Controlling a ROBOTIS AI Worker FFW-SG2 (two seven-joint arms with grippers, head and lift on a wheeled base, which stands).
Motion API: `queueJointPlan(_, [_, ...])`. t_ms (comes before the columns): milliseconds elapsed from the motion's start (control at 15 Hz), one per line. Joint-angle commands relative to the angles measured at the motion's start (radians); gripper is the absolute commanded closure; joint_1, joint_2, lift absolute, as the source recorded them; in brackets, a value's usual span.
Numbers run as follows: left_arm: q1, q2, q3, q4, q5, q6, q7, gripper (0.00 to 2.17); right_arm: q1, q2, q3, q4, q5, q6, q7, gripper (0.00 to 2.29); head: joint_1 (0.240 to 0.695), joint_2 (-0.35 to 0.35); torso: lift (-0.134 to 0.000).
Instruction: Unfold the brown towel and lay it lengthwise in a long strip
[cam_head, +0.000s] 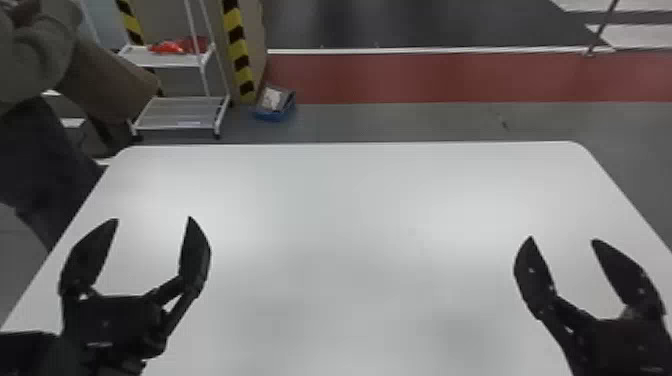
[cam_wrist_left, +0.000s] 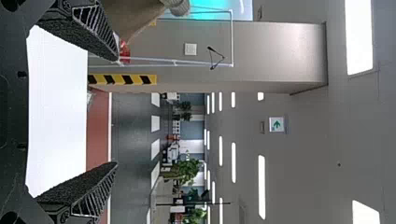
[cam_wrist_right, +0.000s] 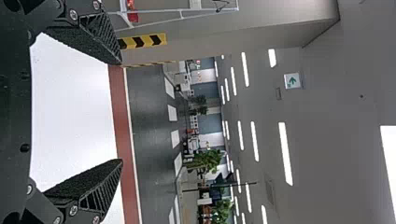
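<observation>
My left gripper (cam_head: 153, 218) is over the left part of the white table (cam_head: 350, 200), its two black fingers spread wide with nothing between them. Over the table's right part, my right gripper (cam_head: 562, 239) is also open and holds nothing. In the left wrist view, the left gripper (cam_wrist_left: 117, 111) has a broad gap between its ribbed fingers, with the white tabletop (cam_wrist_left: 56, 112) behind. The right wrist view has the right gripper (cam_wrist_right: 121, 112) parted in the same way in front of the tabletop (cam_wrist_right: 70, 116).
Beyond the table's far left corner stands a white shelf rack (cam_head: 180, 112) with red items on it. A blue container (cam_head: 275, 102) lies on the floor by a yellow-black striped post (cam_head: 240, 55). The table's far edge runs across the middle of the head view.
</observation>
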Motion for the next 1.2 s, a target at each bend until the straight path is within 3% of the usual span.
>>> queueJointPlan(0, [0.002, 0.000, 0.000, -0.005, 0.000, 0.011, -0.002, 0.09, -0.005, 0.000, 0.001, 0.006, 0.007, 0.003, -0.017, 0.16, 0.695, 0.031, -0.123])
queueJointPlan(200, [0.002, 0.000, 0.003, -0.023, 0.002, 0.103, -0.003, 0.09, -0.011, 0.000, 0.000, 0.015, 0.009, 0.015, -0.015, 0.16, 0.695, 0.024, -0.123])
queueJointPlan(1133, [0.006, -0.002, 0.000, -0.036, -0.002, 0.100, -0.003, 0.09, -0.006, 0.001, 0.001, 0.016, 0.001, 0.015, -0.015, 0.14, 0.695, 0.019, -0.123])
